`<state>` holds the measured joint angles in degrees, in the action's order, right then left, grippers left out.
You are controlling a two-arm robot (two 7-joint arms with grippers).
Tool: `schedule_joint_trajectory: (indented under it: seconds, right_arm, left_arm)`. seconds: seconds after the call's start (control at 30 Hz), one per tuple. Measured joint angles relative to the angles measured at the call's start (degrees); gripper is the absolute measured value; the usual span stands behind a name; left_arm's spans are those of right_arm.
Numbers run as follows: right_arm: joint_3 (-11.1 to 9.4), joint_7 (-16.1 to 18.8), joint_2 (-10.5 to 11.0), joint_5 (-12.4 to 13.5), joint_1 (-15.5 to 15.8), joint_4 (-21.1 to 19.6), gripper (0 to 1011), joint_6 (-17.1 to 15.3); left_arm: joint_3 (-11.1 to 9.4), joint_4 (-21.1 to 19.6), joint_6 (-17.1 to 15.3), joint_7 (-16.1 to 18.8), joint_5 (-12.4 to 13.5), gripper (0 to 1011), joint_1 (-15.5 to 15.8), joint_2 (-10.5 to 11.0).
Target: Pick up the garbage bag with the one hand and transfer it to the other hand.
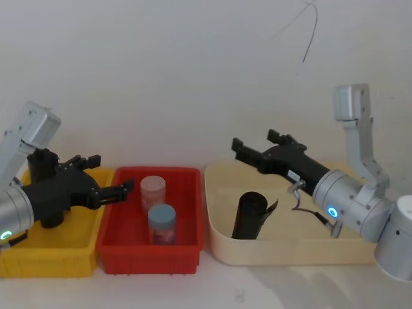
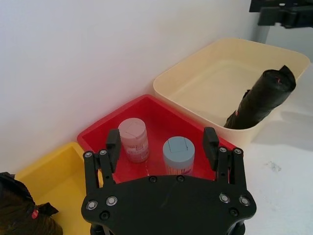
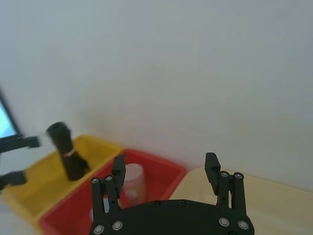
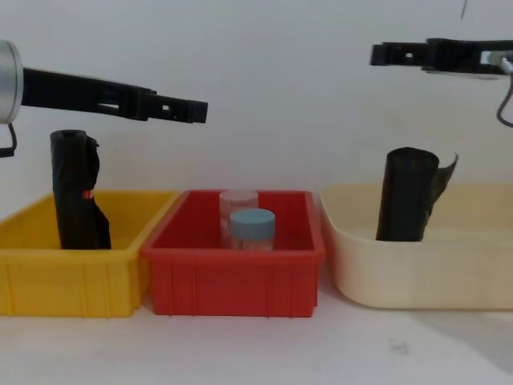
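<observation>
**Operator:** Which step is in hand?

**Unit:** Approach, with no grasp made yet. My left gripper [image 1: 114, 174] hangs above the yellow bin [image 1: 45, 261], jaws spread and holding nothing. My right gripper [image 1: 254, 143] is likewise spread above the cream tub [image 1: 208, 193].

**Operator:** Where is the garbage bag?

**Unit:** The garbage bag [image 1: 248, 215] stands upright in the tub, near its left wall.

**Operator:** What does the next move call for?

**Unit:** In my judgement, a descent over the roll's top that clears the rim. The open air above the red bin [image 1: 151, 257] suits the handover.
</observation>
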<state>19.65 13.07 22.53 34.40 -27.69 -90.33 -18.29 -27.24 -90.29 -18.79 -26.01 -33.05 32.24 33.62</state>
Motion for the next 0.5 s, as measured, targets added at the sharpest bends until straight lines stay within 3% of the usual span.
schedule_joint_trajectory:
  seconds: [0.5]
  right_arm:
    - [6.54,2.52,1.78,-3.02,2.0,-7.93,1001,-4.61]
  left_arm:
    - [-0.01,0.01,-0.06,0.11,0.02,1001,-0.03,0.0]
